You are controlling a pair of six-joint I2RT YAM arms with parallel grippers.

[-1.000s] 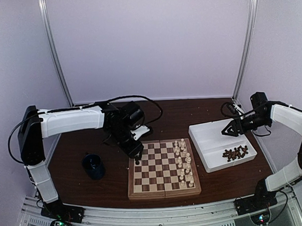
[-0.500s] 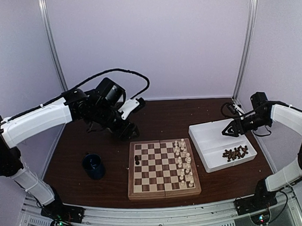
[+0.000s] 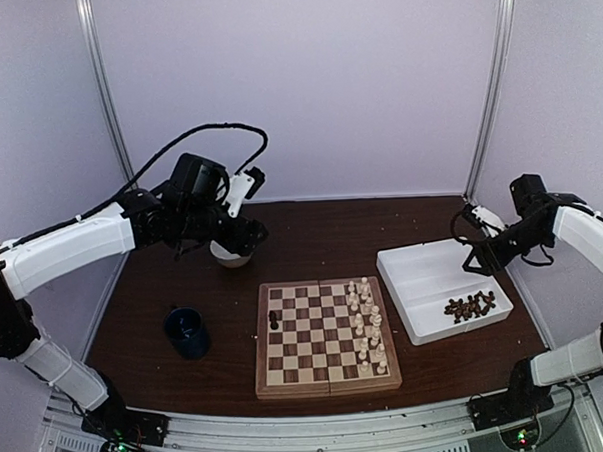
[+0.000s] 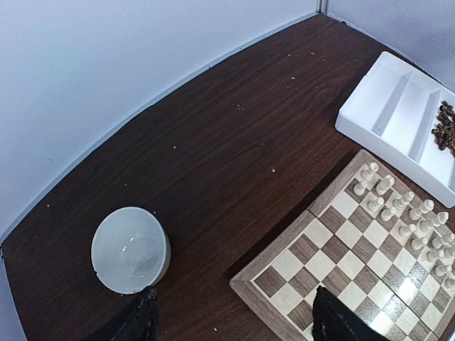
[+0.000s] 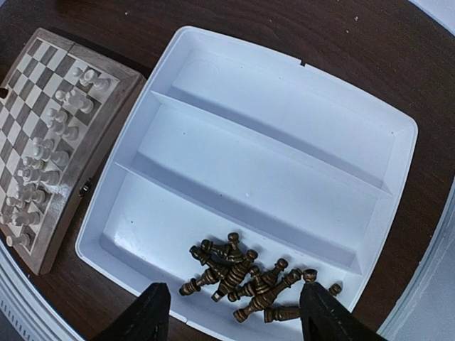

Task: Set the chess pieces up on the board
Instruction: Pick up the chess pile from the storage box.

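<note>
The board (image 3: 329, 388) lies at the table's middle front. Cream chess pieces (image 3: 366, 323) stand in its two right columns, and one dark piece (image 3: 275, 319) stands on its left column. More dark pieces (image 5: 249, 273) lie heaped in the near compartment of the white tray (image 5: 270, 156). My left gripper (image 4: 234, 323) hangs open and empty over the bare table, between the white bowl (image 4: 131, 249) and the board's far left corner (image 4: 249, 288). My right gripper (image 5: 234, 312) is open above the heap of dark pieces, with nothing held.
A white bowl (image 3: 231, 253) sits behind the board, under my left arm. A dark blue mug (image 3: 189, 331) stands left of the board. The white tray (image 3: 424, 271) lies right of the board, close to its edge. Enclosure walls close the back and sides.
My left gripper rose away from a dark piece on the board's left column and drew back left over the bowl, its jaws spreading. My right gripper shifted slightly right.
</note>
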